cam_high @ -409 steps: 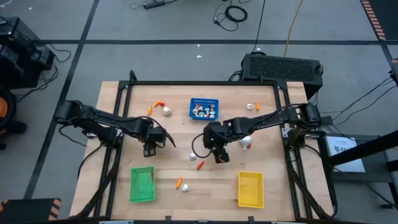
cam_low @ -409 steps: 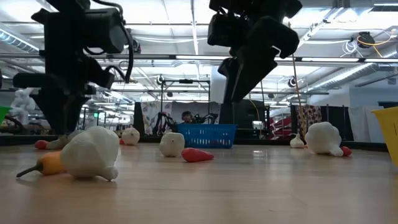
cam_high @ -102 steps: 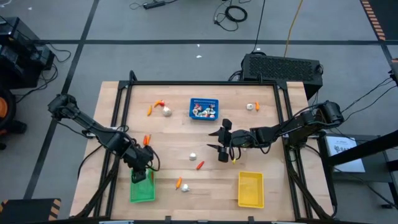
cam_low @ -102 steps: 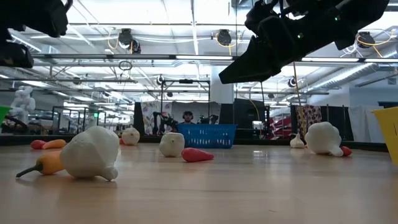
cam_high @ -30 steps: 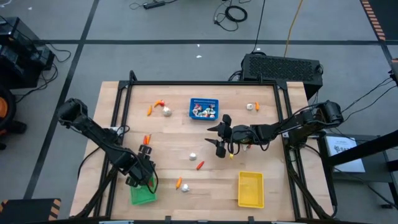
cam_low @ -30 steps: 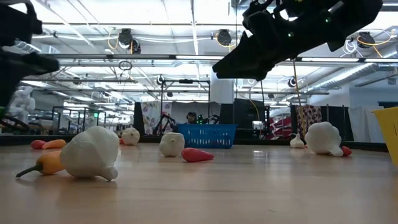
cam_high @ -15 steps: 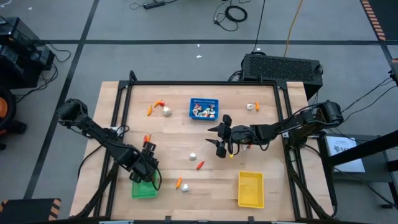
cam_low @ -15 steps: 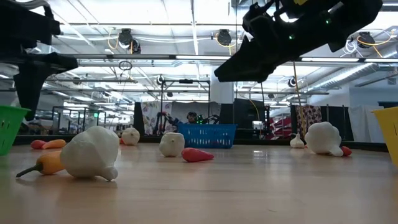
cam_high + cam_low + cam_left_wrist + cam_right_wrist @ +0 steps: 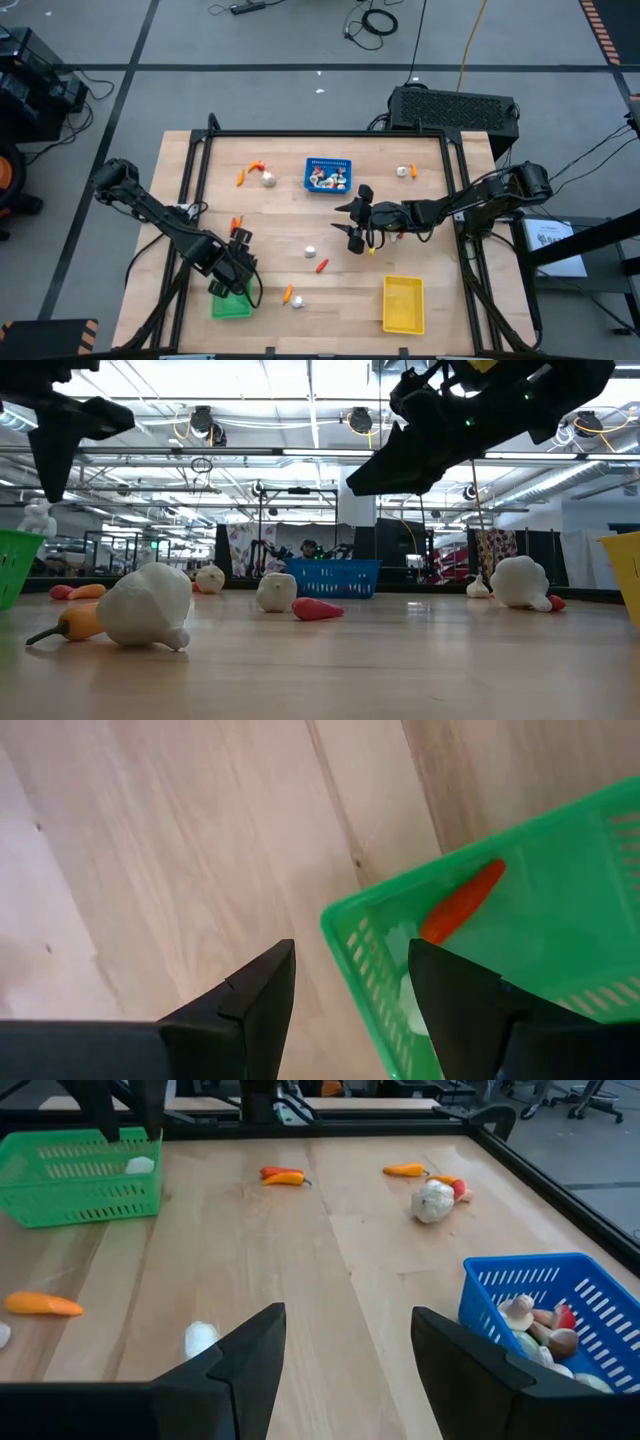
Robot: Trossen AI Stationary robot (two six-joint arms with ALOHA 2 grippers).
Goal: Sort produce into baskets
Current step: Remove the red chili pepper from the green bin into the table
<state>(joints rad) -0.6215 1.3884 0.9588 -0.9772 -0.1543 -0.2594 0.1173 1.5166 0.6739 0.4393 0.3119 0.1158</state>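
Note:
The green basket (image 9: 230, 303) stands at the table's near left and holds an orange stick (image 9: 462, 902) and a white piece. My left gripper (image 9: 350, 950) hangs open above the basket's corner (image 9: 335, 920), pointing down and touching nothing. The blue basket (image 9: 328, 175), at the far middle, is filled with white-and-red pieces. The yellow basket (image 9: 403, 303) stands at the near right. My right gripper (image 9: 345, 222) hovers open over the table's middle, pointing toward the left edge. Loose produce lies on the wood: a garlic bulb (image 9: 268, 179), a red stick (image 9: 321, 265) and a small white piece (image 9: 311, 251).
More loose pieces: orange sticks (image 9: 240, 178) at the far left, another (image 9: 236, 224) by the left arm, an orange stick and a white bulb (image 9: 293, 298) near the front edge, and a white piece and an orange stick at the far right. A black frame (image 9: 330, 134) runs along the table's edges.
My left gripper has risen above the green basket and stayed open. The basket has shifted a little toward the table's right. My right gripper has turned and risen a little.

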